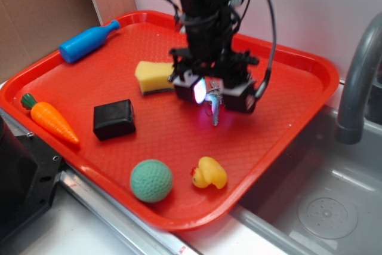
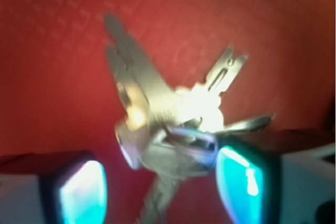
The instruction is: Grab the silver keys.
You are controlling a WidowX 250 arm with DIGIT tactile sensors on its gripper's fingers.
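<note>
At the front of the flat red plastic tray (image 1: 286,120) sit a round green ball (image 1: 151,180) and a small yellow rubber duck (image 1: 209,173). Farther back, the black robot fingers (image 1: 216,94) are open around the bunch of flat silver keys (image 1: 214,103), which lies on the tray.

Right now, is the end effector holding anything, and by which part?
No: the end effector is open around the silver keys, not yet gripping the bunch; the keys lie on the red tray.

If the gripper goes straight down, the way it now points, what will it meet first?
Likely the silver keys lying on the red tray: the gripper points down and the silver keys between its open fingers would be touched first. Exact height is unclear.
</note>
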